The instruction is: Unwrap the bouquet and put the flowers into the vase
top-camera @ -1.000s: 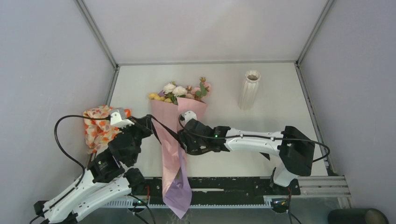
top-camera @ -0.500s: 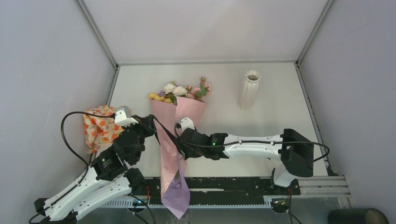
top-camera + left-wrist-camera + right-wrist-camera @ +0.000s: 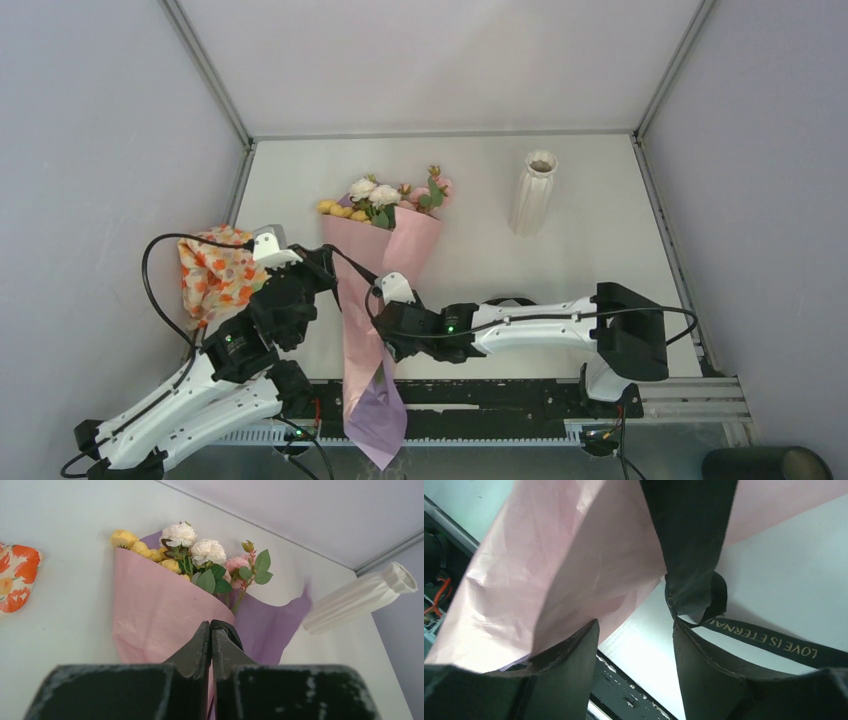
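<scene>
Table (image 3: 480, 190): vase (image 3: 532, 195) well apart frm bouquet (image 3: 395, 240), whose tip overhangs near edge.

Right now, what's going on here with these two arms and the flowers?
The left tool is shut, seemingly pinching the black ribbon stretched from the bouquet. The right tool hangs open at the bouquet's tied waist. The flowers are not yet unwrapped; the white vase stands apart, holding none.

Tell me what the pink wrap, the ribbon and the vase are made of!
The wrap looks like thin matte paper: it creases sharply. The ribbon seems woven fabric, slightly satiny, with gold printed letters. The vase is matte white and ribbed; ceramic or plastic, I can't tell.
</scene>
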Controlling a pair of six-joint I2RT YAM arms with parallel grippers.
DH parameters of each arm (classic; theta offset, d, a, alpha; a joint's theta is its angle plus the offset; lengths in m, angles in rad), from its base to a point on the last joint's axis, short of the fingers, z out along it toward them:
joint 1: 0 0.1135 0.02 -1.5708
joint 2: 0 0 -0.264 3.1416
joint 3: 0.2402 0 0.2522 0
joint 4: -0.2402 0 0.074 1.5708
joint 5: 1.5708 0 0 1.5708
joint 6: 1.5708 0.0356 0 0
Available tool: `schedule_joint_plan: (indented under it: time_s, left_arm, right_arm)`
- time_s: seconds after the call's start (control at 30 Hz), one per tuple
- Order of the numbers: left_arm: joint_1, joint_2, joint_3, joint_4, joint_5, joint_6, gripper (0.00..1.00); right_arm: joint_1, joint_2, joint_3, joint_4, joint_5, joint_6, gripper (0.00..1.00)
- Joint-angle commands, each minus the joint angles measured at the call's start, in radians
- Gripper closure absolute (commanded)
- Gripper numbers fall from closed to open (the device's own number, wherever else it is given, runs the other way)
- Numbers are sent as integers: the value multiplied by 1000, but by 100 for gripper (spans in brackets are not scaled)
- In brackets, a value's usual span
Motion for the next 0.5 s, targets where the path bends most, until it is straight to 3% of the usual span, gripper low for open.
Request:
schedule_joint_plan:
  time_s: [0.0,0.33,0.47]
  left_arm:
    - [10,3,57,40,-4,31,93]
    - [10,-16,53,28,3,9,94]
    - [10,-10,53,28,8,-1,94]
  right_arm:
    - [14,33,39,-11,61,25,36]
    - [-98,49,39,10,96,-31,36]
    - [-148,83,45,72,52,-73,45]
